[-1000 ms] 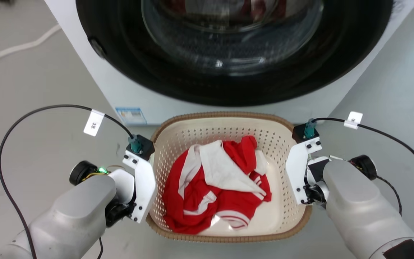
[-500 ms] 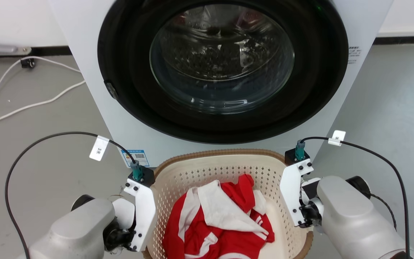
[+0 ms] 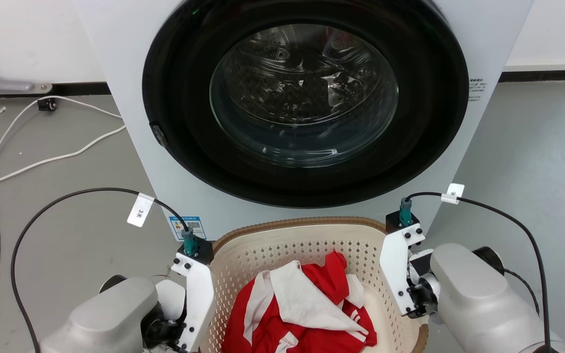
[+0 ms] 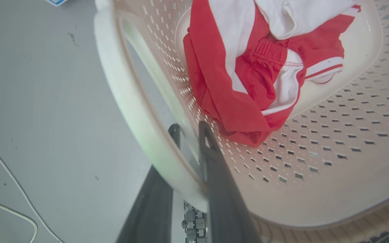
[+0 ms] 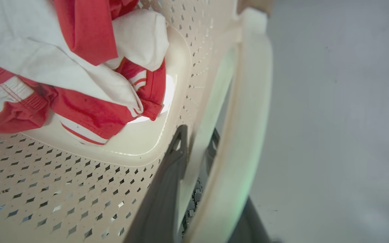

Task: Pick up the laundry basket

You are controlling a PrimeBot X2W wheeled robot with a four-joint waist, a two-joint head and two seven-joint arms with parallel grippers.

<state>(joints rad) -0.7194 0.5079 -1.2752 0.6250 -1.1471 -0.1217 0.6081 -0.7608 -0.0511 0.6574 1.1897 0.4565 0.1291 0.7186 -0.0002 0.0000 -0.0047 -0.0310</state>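
The laundry basket [image 3: 287,245] was gripped by its handles [image 4: 123,84].
The left end effector [image 4: 188,127] and right end effector [image 5: 198,132] each clamped one; lifting had already begun.

One white front-loading washing machine [image 3: 302,98], round black door, at twelve o'clock in the head view; one laundry basket [image 3: 282,245], cream-white perforated plastic with brown woven-look rim, at six o'clock; one heap of red-and-white cloth [image 3: 307,314] inside it; two dark-fingered grippers, left gripper [image 4: 189,129] and right gripper [image 5: 198,133]; two black cables [image 3: 101,189], each bearing one white tag [image 3: 140,214]; one blue sticker [image 3: 187,226] at eight o'clock.
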